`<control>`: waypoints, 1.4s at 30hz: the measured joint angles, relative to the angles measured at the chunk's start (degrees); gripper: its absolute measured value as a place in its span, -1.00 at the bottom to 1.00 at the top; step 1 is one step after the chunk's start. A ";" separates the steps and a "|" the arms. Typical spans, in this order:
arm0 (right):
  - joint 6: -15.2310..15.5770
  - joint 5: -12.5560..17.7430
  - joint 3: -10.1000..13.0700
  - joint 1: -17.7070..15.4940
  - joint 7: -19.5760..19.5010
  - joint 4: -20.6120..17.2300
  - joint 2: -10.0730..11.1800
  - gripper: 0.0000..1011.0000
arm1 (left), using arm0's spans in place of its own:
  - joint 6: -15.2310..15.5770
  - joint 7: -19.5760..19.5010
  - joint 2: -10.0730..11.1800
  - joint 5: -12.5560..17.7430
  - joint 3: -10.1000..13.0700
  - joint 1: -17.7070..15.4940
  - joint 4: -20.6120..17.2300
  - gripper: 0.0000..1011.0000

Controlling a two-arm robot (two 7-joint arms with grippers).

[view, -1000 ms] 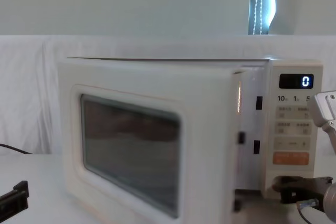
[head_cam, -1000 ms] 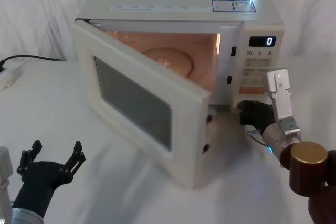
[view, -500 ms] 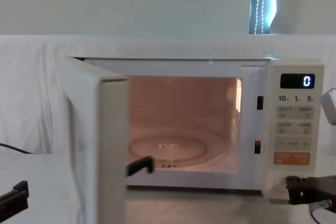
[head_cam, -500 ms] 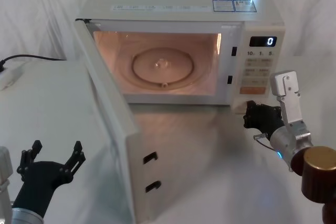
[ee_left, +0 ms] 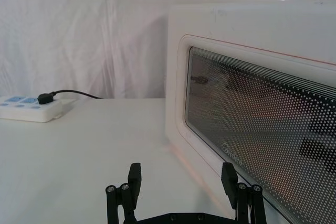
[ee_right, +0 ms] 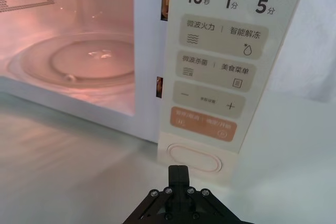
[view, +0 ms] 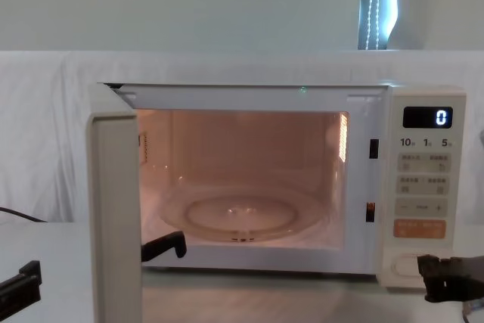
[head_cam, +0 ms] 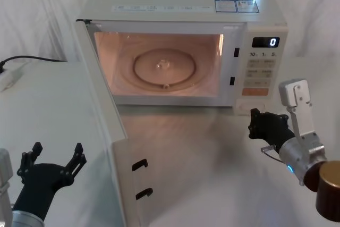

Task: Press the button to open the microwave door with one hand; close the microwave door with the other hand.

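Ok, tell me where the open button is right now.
The button sits at the bottom of the microwave's control panel on the robot's right, under the orange key, with the right pincer just in front of it, not touching.

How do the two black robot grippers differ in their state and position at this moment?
The left black gripper has its fingers spread open, while the right black gripper has its fingers shut together. The left gripper sits low beside the swung-open cream-white microwave door, facing its outer window; the right gripper sits just in front of the cream pill-shaped button, not touching it. Both hold nothing.
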 joint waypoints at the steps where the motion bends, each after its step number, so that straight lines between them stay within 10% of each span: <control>1: 0.12 0.08 -0.03 -0.42 0.04 -0.52 0.12 -1.00 | 0.00 0.00 0.00 0.00 0.00 0.00 0.00 0.98; 17: -3.31 3.35 1.64 -8.58 0.84 -10.81 3.35 -1.00 | 0.00 0.00 0.00 0.00 0.00 0.00 0.00 0.98; 32: -5.54 6.25 5.57 -11.25 -1.02 -11.94 4.35 -0.99 | 0.00 0.00 0.00 0.00 0.00 0.00 0.00 0.98; 42: -6.40 7.40 6.39 -11.76 -1.42 -11.22 3.86 -0.47 | 0.00 0.00 0.00 0.00 0.00 0.00 0.00 0.98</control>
